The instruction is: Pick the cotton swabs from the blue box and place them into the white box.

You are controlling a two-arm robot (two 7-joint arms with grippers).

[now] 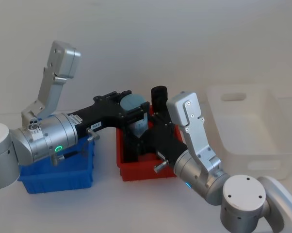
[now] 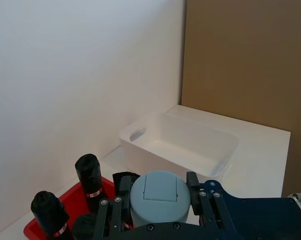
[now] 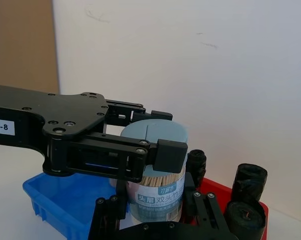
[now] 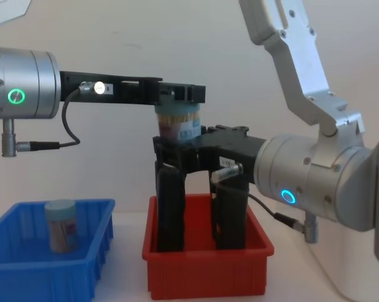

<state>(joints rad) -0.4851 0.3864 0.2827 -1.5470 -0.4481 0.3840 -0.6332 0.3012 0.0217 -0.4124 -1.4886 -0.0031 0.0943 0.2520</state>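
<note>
1. The left gripper is clamped on the pale grey-green lid of a small clear cylindrical cotton swab tub. It holds the tub in the air above the ribbed red plastic bin.
2. The right gripper sits around the tub's lower, labelled half. It has closed on it.
3. If the left lets go before the right has a firm hold, the tub would likely drop among the tall black upright blocks.
4. If both grip and either arm pulls away, the lid could pop off or the tub could twist askew.
5. The large smooth white plastic box lies to the right of the red bin. A low carry risks clipping the blocks.
6. 1 more tub stands in the bright blue ribbed box.
</note>
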